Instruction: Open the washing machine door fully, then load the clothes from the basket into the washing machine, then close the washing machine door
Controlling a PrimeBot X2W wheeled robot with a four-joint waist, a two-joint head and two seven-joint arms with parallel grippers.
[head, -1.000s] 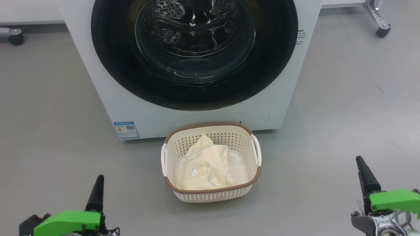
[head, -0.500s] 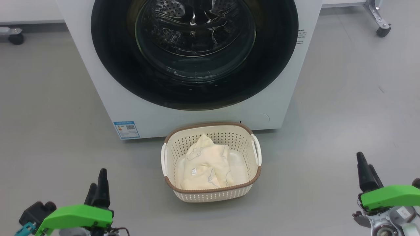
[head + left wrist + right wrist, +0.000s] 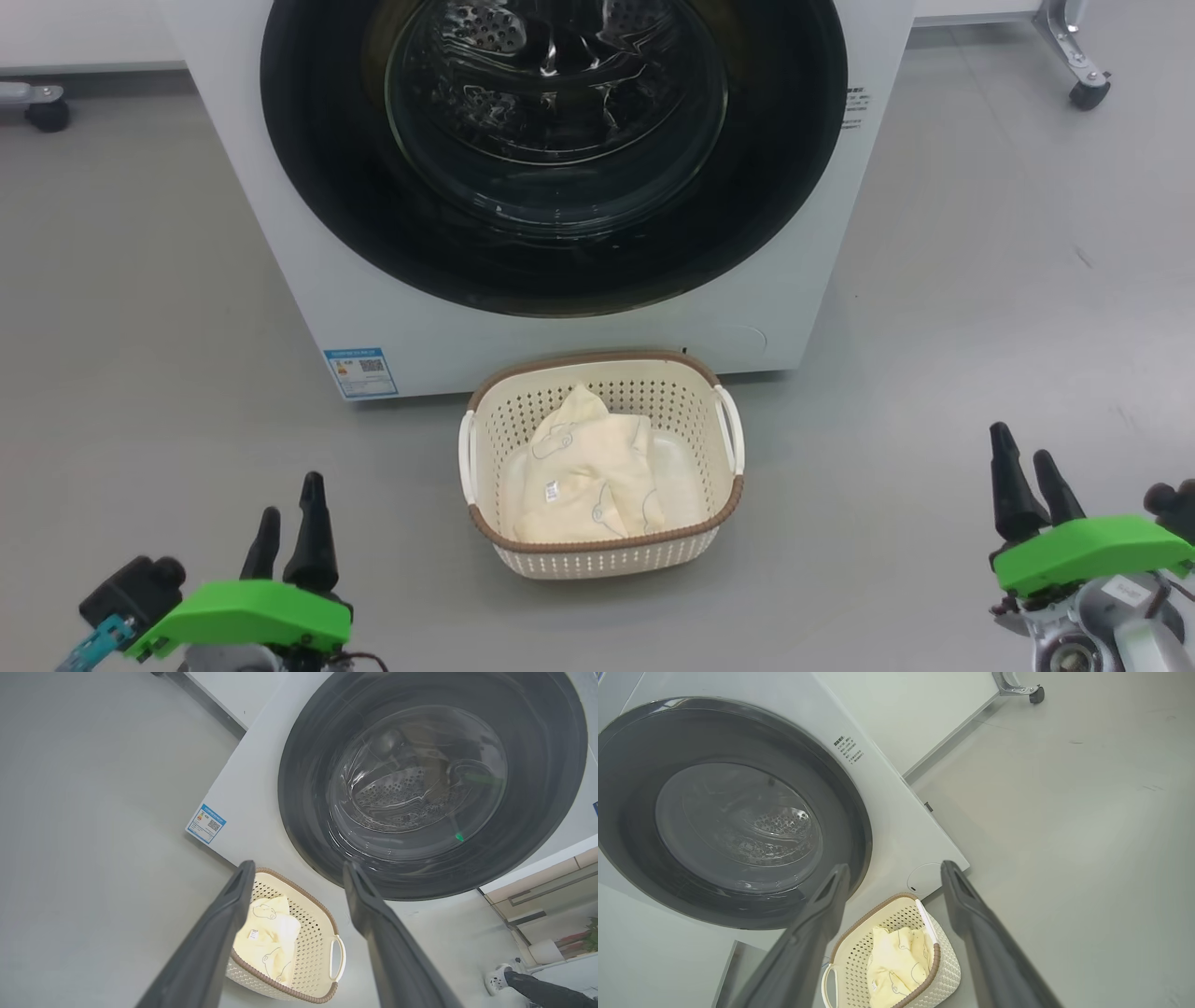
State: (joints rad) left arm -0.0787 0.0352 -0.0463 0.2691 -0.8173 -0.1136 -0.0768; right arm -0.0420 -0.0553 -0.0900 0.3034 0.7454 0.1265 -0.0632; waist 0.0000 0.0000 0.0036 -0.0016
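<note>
The washing machine (image 3: 280, 233) stands ahead, its black-rimmed washing machine door (image 3: 555, 112) shut flat against the front. On the floor in front of it sits the cream basket (image 3: 719, 504) with pale yellow clothes (image 3: 588, 476) inside. My left gripper (image 3: 291, 499) is at the lower left, open and empty, well left of the basket. At the lower right, my right gripper (image 3: 1022, 443) is also open and empty, far right of the basket. The left wrist view shows the door (image 3: 303, 788), basket (image 3: 313, 942) and clothes (image 3: 266, 933) beyond the left gripper (image 3: 299, 865). The right wrist view shows the door (image 3: 728, 812), basket (image 3: 945, 961) and clothes (image 3: 896, 961) beyond the right gripper (image 3: 895, 866).
A blue label (image 3: 359, 371) marks the machine's lower left front. Caster wheels stand at the far left (image 3: 42, 112) and far right (image 3: 1088, 93). A person's foot (image 3: 497, 980) is on the floor to the machine's right. Grey floor spreads on both sides of the basket.
Both grippers have turned at the wrist, so two fingers of each now show. The left has risen slightly and the right has shifted a little left. Basket and door are unmoved.
</note>
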